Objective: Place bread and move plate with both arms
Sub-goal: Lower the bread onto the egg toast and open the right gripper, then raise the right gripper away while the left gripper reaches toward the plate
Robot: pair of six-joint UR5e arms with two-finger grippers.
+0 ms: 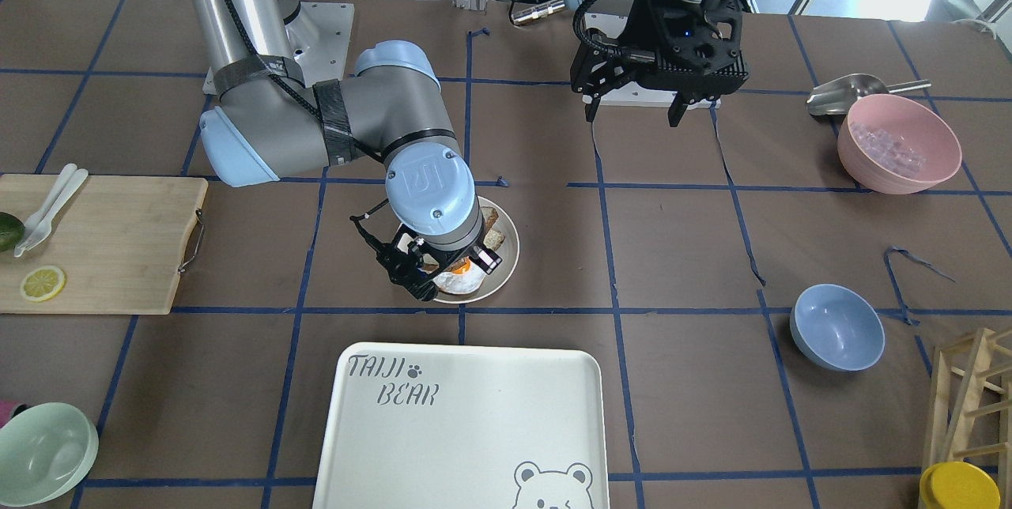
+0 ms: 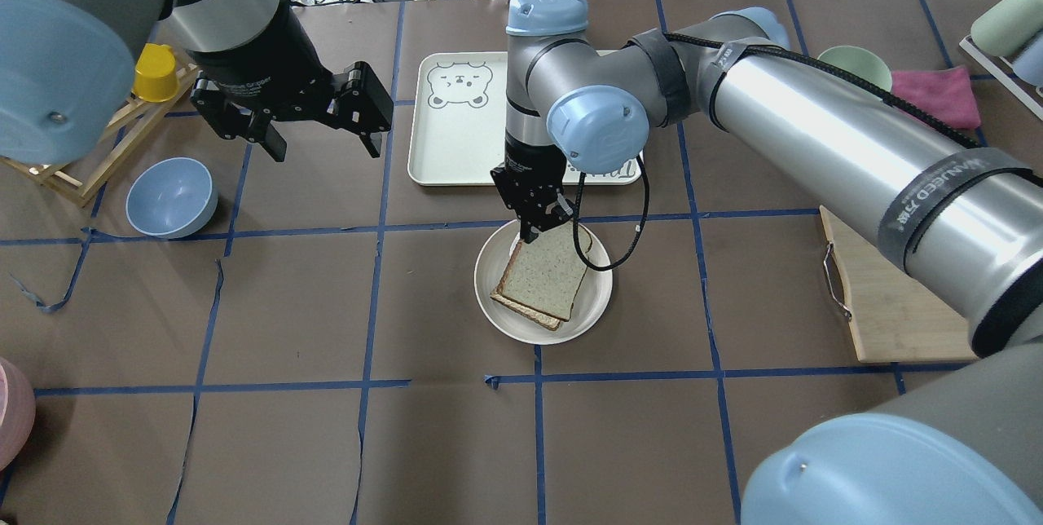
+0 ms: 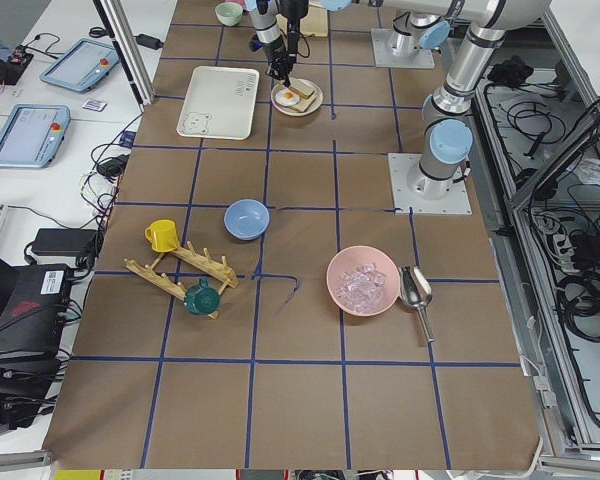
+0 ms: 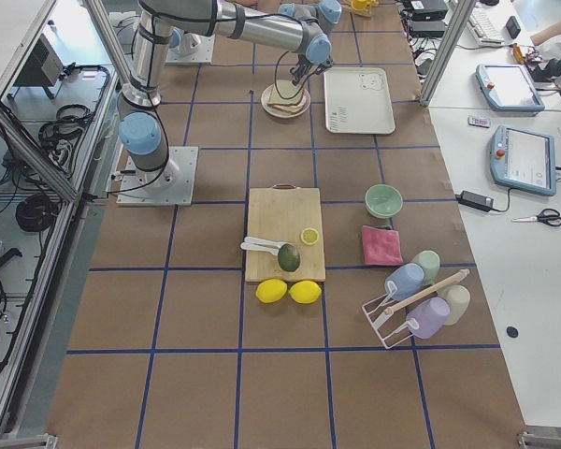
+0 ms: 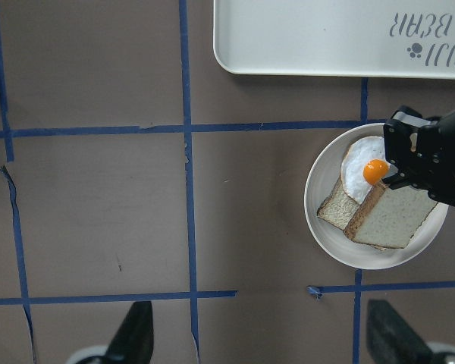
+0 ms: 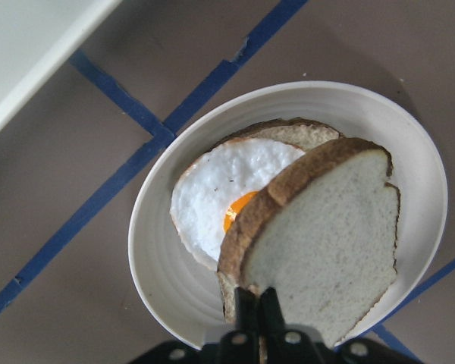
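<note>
The right gripper (image 6: 258,305) pinches the bread (image 6: 318,243) by its bottom crust edge, fingers pressed close on the slice. It holds the bread tilted over the plate (image 6: 148,250), with its far edge down near the lower slice (image 6: 303,135) and partly covering the fried egg (image 6: 216,193). The grip is thin and at one edge only, so if the fingers part while the slice leans, it may flop sideways, land off-centre or slide towards the rim (the yolk looks likely to smear too). Pressing lower could nudge the plate across the table. The left gripper (image 2: 326,150) hangs well apart with fingers spread and empty. Because the plate's rim is shallow, an uneven two-arm lift towards the tray (image 2: 456,154) could tip the stack.
</note>
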